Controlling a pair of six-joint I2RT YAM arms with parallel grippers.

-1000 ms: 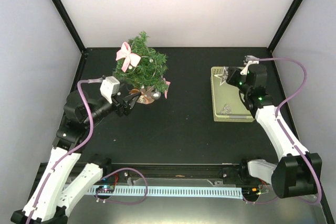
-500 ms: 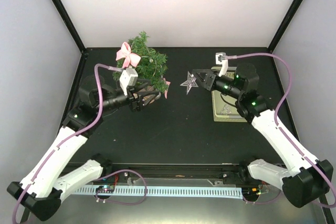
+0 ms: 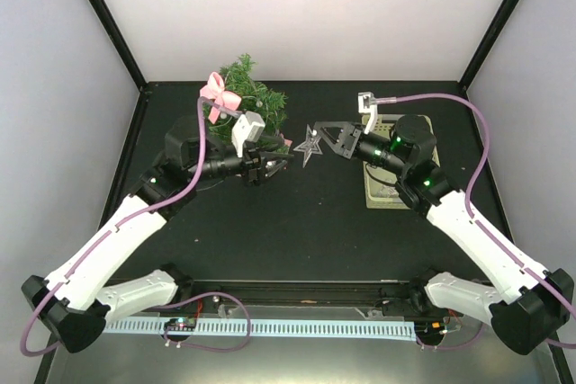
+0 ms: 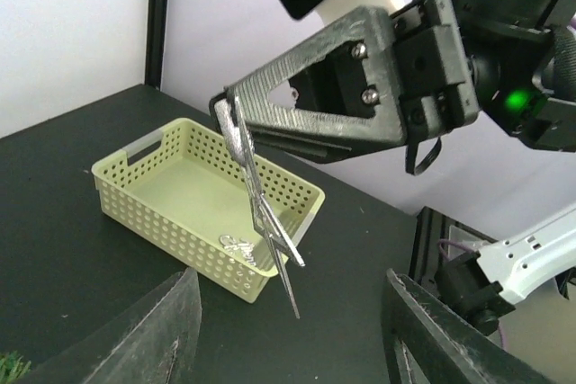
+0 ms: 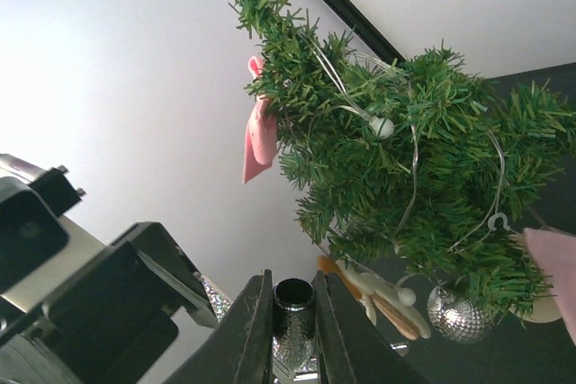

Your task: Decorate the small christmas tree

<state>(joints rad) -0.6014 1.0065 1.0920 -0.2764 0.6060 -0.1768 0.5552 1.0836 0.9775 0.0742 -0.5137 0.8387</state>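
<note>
As the small christmas tree (image 3: 250,107) is standing upright on its base, trunk axis vertical, it is lying ahead of the right gripper (image 3: 322,140), beyond the fingertips and off toward the far side, near but not touching. The pale green basket (image 4: 171,222) is sitting behind that gripper. The left gripper (image 3: 277,161) is hovering nearer the tree, just beside the lowest branches, with its jaws standing wide and nothing between them, facing the right gripper head-on. The right gripper is pinching a silver star (image 3: 309,146) by its edge. Judgement: the star is needing carriage forward and up to the crown. The tree is showing bushy dark green needles and is carrying a pink bow (image 5: 259,137), a silver ball (image 5: 454,314) and a bead string (image 5: 382,125).
</note>
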